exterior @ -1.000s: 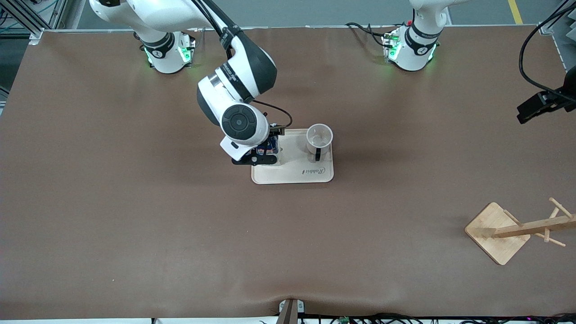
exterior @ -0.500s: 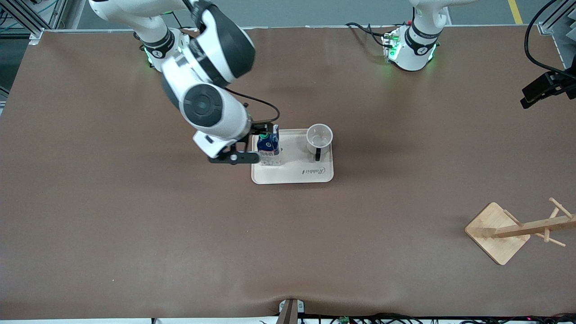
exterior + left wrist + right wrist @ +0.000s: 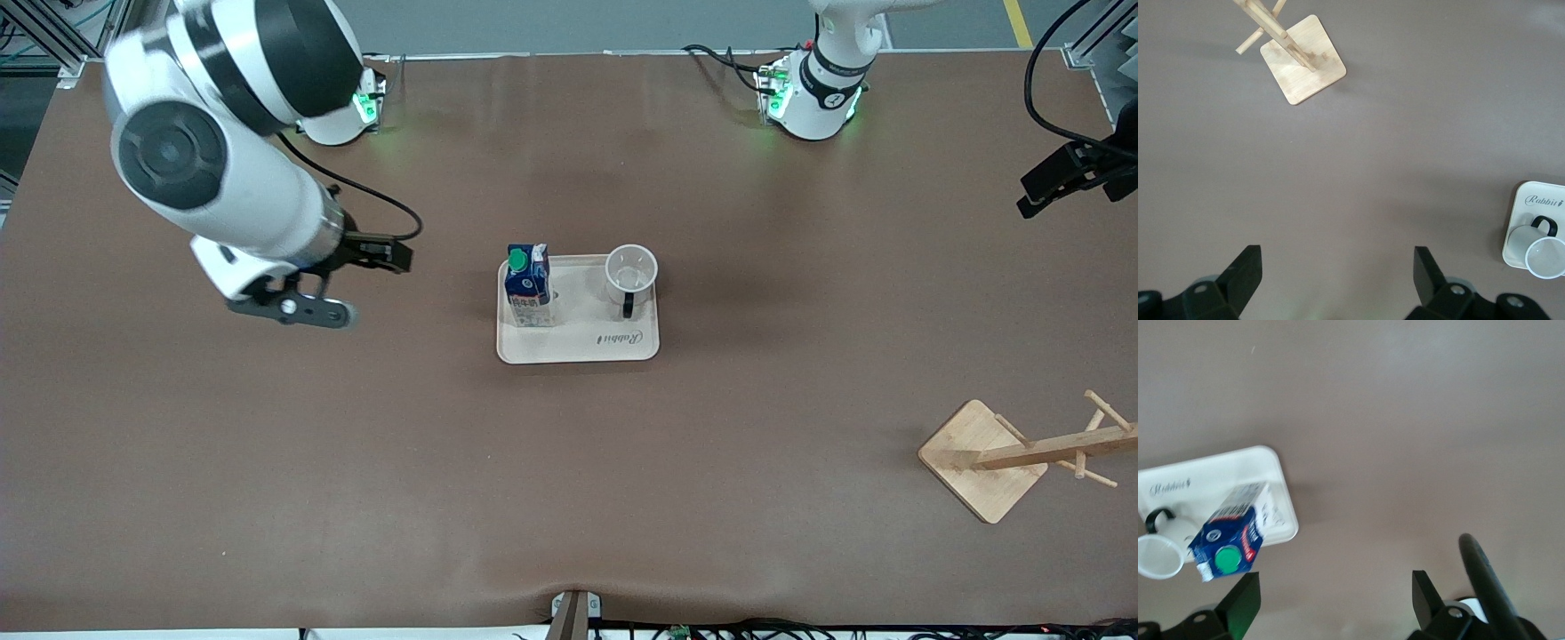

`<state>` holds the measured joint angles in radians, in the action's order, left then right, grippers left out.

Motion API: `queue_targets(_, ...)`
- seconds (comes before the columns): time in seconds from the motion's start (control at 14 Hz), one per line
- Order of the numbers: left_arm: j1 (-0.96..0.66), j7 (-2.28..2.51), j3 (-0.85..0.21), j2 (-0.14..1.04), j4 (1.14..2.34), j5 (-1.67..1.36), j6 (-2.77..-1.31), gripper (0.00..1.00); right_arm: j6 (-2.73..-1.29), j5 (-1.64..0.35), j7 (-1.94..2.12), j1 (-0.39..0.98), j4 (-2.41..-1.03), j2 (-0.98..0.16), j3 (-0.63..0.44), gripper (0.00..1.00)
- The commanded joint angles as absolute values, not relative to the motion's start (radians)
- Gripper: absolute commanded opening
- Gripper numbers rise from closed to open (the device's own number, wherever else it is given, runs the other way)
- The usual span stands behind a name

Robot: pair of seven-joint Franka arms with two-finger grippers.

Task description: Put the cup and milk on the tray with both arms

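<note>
Tray (image 3: 578,342): flat cream rectangle, rounded corners, cursive lettering, mid-table on matte brown covering.
Milk (image 3: 528,286): dark blue gable-top carton, green round cap, upright on the tray's end toward the right arm.
Cup (image 3: 630,277): white mug, black loop handle, upright on the tray's other end, apart from the carton.
Right gripper (image 3: 298,302): black, fingers spread wide, empty, over bare table.
Left gripper (image 3: 1335,270): fingers wide apart, empty, arm waiting.
Wooden rack (image 3: 1013,458): square base, pegged post.

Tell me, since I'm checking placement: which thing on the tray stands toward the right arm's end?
The milk, blue with a green cap; the cup stands beside it.
</note>
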<state>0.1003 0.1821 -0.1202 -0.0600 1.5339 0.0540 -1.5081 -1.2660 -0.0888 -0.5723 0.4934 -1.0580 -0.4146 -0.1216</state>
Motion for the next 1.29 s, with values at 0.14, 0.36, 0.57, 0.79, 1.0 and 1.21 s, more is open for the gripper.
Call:
queue_targets(0.14, 0.089, 0.167, -0.127, -0.091, 1.591, 0.026, -1.529, 1.0, -1.117, -0.06, -0.489, 0.339, -1.057, -0.313, -0.129, 1.0)
queue_targets(0.36, 0.087, 0.166, -0.138, -0.091, 1.589, 0.026, -1.516, 1.0, -1.132, -0.063, -0.485, 0.288, -1.167, -0.183, -0.124, 1.0)
queue_targets(0.57, 0.087, 0.158, -0.149, -0.091, 1.586, 0.029, -1.494, 1.0, -1.294, -0.061, -0.413, 0.224, -1.488, 0.035, -0.129, 1.0)
queue_targets(0.79, 0.089, 0.132, -0.15, -0.086, 1.582, 0.034, -1.48, 1.0, -1.336, -0.051, -0.18, 0.097, -1.591, 0.109, -0.129, 1.0)
queue_targets(1.0, 0.087, 0.129, -0.149, -0.08, 1.578, 0.04, -1.48, 1.0, -1.312, -0.051, 0.026, -0.023, -1.585, 0.11, -0.129, 1.0)
queue_targets(1.21, 0.091, 0.129, -0.149, -0.08, 1.577, 0.04, -1.48, 1.0, -1.321, -0.049, 0.023, -0.032, -1.559, 0.11, -0.123, 1.0)
